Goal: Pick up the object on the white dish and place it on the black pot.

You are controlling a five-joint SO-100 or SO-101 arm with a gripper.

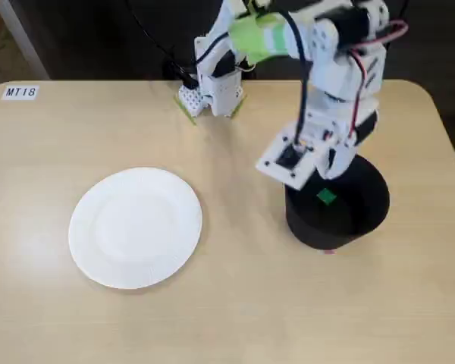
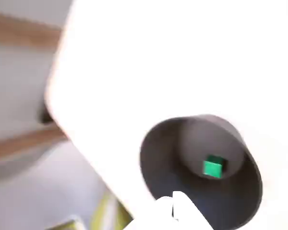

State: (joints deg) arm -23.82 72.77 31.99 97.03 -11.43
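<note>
Fixed view: the green cube [image 1: 326, 197] lies inside the black pot [image 1: 360, 216] at the right of the bench [image 1: 235, 303]; the white dish [image 1: 135, 227] sits bare at left. The gripper [image 1: 307, 176] hangs over the pot's rim, holding nothing; its opening cannot be judged. Wrist view: the cube [image 2: 213, 167] rests on the pot [image 2: 158, 158] floor.

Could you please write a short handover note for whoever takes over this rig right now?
Gripper: over the black pot's rim; open or shut cannot be told in either view.
Green cube: lying inside the pot on its floor, clear of the gripper, also seen in the wrist view.
White dish: empty, left of the pot in the fixed view.
Done: cube moved to the pot.
Left: retract the arm.
</note>
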